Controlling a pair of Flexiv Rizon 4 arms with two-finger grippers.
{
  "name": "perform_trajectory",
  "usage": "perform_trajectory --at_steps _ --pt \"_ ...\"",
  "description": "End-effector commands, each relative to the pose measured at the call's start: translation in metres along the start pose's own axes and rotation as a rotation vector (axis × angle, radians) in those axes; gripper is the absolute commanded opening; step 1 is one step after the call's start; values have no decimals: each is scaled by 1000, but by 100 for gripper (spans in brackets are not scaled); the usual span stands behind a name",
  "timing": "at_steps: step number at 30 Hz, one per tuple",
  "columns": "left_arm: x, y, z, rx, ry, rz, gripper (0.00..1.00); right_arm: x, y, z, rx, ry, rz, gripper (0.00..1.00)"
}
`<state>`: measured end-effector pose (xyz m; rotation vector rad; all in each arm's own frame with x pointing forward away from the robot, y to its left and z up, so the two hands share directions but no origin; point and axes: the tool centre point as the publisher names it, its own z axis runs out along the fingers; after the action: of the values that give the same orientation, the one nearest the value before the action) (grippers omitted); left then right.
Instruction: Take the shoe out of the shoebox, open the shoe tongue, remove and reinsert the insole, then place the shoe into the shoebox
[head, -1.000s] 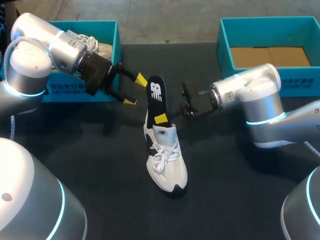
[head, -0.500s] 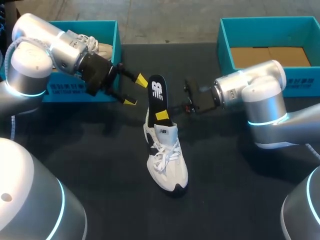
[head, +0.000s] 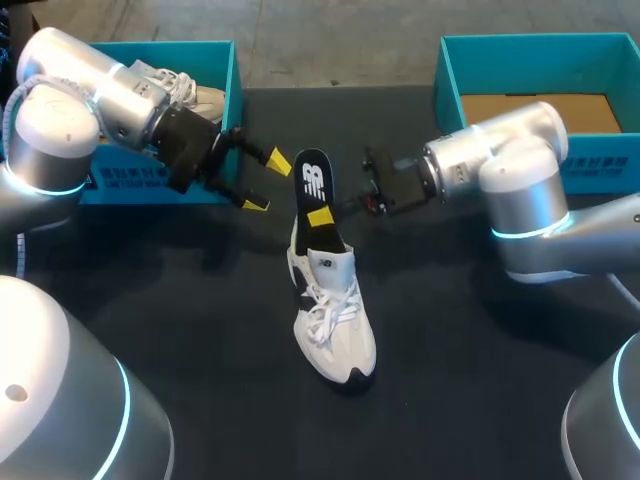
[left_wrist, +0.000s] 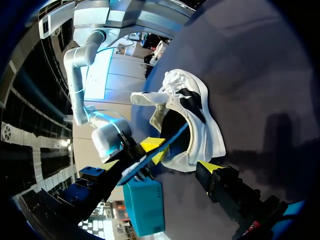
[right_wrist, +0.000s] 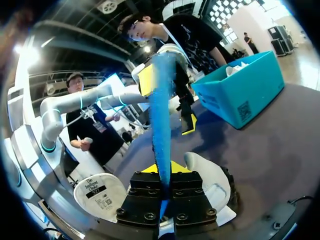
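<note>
Near the middle of the black counter (head: 480, 380) lies the white lace-up sneaker (head: 335, 320), toe toward us. The black foam insole (head: 312, 185) with its white logo stands up out of the heel opening. Our right end effector (head: 323, 216) pinches the insole low down, just above the collar. Our left end effector (head: 268, 182) hangs wide open beside the insole's upper end, touching nothing. How deep the insole's front end sits we cannot tell. We judge the insole step is under way. We should travel slowly along the sole's line, watching that the unheld sneaker neither lifts nor slides.
</note>
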<state>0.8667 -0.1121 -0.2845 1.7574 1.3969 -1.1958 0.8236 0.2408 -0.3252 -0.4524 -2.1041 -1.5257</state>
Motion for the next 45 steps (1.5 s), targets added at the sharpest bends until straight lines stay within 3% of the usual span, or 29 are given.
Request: perform_trajectory --at_steps 1,8,17,19,21,23,35,45 --pt "-1 -2 -1 -6 4 2 100 -5 -2 6 12 18 12 0" --pt "-1 -3 -1 -9 2 2 100 6 -21 14 1 43 70 0" --pt "-1 -4 0 -6 -1 5 100 16 -38 25 54 64 134 0" --pt "-1 -4 0 -3 0 5 100 16 -39 25 54 62 136 2" --pt "-1 -4 0 0 0 7 100 18 -35 23 52 44 123 24" --pt "-2 -4 0 2 0 10 100 18 -31 19 52 23 107 33" --pt "-1 -8 -1 0 0 18 100 22 -14 9 39 -22 50 35" --pt "0 -13 -1 -12 0 12 100 4 -7 2 34 -38 30 35"
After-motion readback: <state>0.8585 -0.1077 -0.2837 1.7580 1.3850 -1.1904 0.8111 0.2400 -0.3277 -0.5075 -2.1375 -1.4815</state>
